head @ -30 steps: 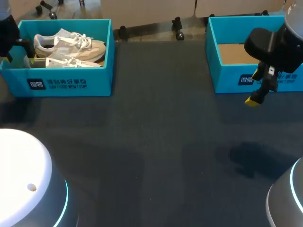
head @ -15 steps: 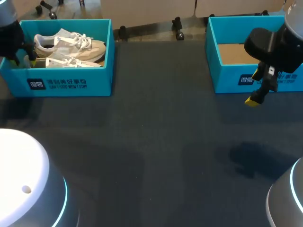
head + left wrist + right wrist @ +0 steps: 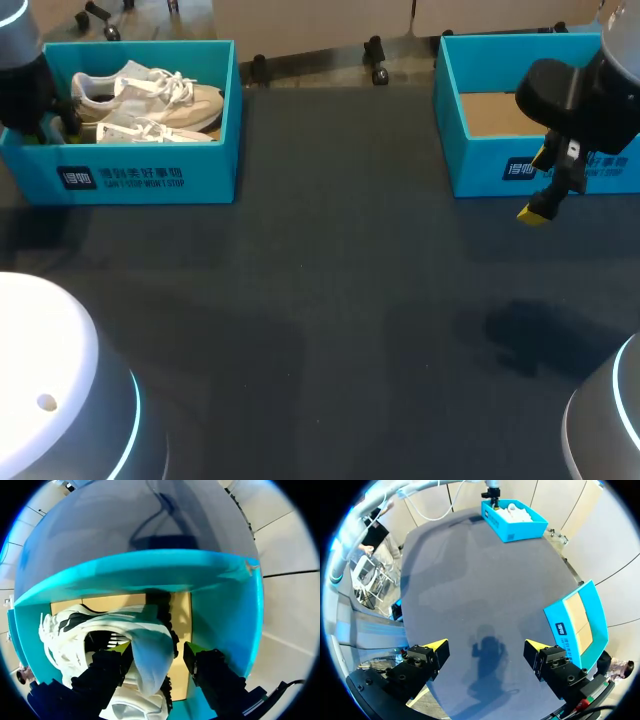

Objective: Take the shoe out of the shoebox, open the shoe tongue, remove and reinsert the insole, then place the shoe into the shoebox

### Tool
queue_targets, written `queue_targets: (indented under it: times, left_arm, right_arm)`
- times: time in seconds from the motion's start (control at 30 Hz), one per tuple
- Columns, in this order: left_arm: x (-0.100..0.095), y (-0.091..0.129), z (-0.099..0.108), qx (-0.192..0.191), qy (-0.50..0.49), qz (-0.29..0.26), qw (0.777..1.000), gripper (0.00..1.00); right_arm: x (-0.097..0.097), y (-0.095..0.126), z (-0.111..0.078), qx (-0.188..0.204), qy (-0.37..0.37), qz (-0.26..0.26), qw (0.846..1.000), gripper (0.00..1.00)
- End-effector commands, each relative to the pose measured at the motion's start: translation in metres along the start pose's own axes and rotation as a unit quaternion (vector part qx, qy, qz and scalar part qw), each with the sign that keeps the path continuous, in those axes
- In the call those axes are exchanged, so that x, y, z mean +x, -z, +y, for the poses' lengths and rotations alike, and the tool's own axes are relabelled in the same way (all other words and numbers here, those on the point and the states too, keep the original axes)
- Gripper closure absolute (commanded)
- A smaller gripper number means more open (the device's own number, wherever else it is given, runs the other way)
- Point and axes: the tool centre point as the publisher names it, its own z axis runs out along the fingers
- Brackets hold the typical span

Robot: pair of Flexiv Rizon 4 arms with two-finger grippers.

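I judge this to be step one, taking out the shoe. My left gripper (image 3: 157, 650) is inside the far-left shoebox (image 3: 150, 175), released, its fingers either side of the white shoe's (image 3: 145, 630) heel. My right gripper (image 3: 486, 645) hangs released over the tabletop (image 3: 330, 300). The next move calls for clamping the heel, then lifting.

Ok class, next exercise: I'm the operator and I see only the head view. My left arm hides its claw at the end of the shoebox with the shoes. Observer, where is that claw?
Observer: The left wrist view shows the left claw down inside the shoebox, with part of the white shoe between its fingers.
Operator: Shut on it?
Observer: No, open. One finger looks against the shoe; the other stands clear, with the cardboard floor showing in the gap.
Operator: And the other arm?
Observer: The right wrist view shows the right claw open, with nothing between its fingers, over bare table.
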Motion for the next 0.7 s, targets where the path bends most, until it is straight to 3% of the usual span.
queue_targets:
  times: [0.03, 0.13, 0.3, 0.57, 0.63, 0.67, 0.7]
  left_arm:
    - [0.0, -0.009, 0.004, 0.003, -0.002, 0.001, 1.0, 0.36]
    - [0.001, -0.013, 0.003, 0.003, -0.002, 0.002, 1.0, 0.4]
    - [0.002, -0.018, 0.002, 0.006, -0.001, 0.006, 1.0, 0.58]
    - [0.003, -0.019, 0.0, 0.014, -0.014, 0.027, 0.999, 0.64]
    - [0.005, -0.017, 0.0, 0.014, -0.015, 0.028, 0.999, 0.72]
    - [0.006, -0.016, 0.0, 0.013, -0.016, 0.03, 0.999, 0.84]
    - [0.006, -0.015, 0.0, 0.013, -0.016, 0.03, 0.999, 0.87]
  right_arm:
    - [-0.001, -0.001, 0.002, 0.002, -0.001, 0.001, 1.0, 0.0]
    - [-0.001, -0.001, 0.002, 0.002, -0.001, 0.001, 1.0, 0.0]
    - [-0.001, -0.001, 0.002, 0.002, -0.001, 0.001, 1.0, 0.0]
    - [-0.001, -0.001, 0.002, 0.002, -0.001, 0.001, 1.0, 0.0]
    - [-0.001, -0.001, 0.002, 0.002, -0.001, 0.001, 1.0, 0.0]
    - [-0.001, -0.001, 0.002, 0.002, -0.001, 0.001, 1.0, 0.0]
    - [-0.001, -0.001, 0.002, 0.002, -0.001, 0.001, 1.0, 0.0]
